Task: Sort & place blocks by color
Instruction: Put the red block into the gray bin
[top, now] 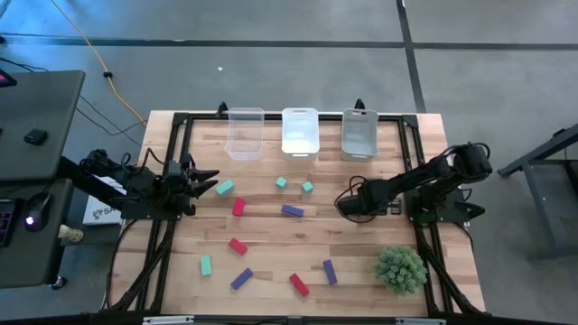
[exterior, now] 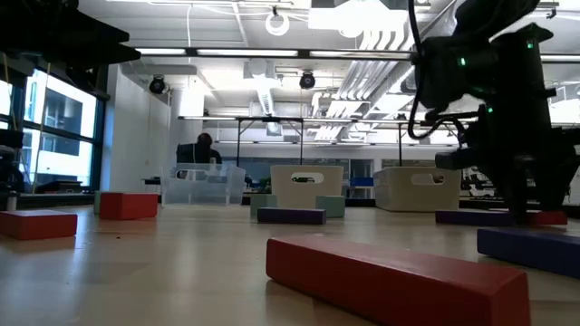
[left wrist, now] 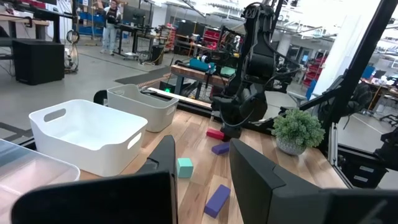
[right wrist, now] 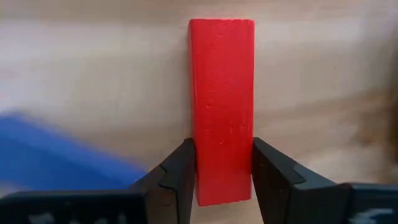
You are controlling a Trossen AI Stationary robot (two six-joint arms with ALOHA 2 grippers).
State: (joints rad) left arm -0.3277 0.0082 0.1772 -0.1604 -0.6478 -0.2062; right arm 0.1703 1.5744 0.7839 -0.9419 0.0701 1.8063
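No legible text, labels, brands or numbers. A white sign (top: 94,213) at left of the high view is unreadable.

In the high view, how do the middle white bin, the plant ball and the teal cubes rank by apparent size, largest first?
1. Plant ball, about equal to the middle white bin; I would not rank these two.
2. The teal cubes, far smaller and alike.

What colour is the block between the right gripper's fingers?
Red: the red bar-shaped block sits between the right gripper fingers, clearest in the right wrist view.
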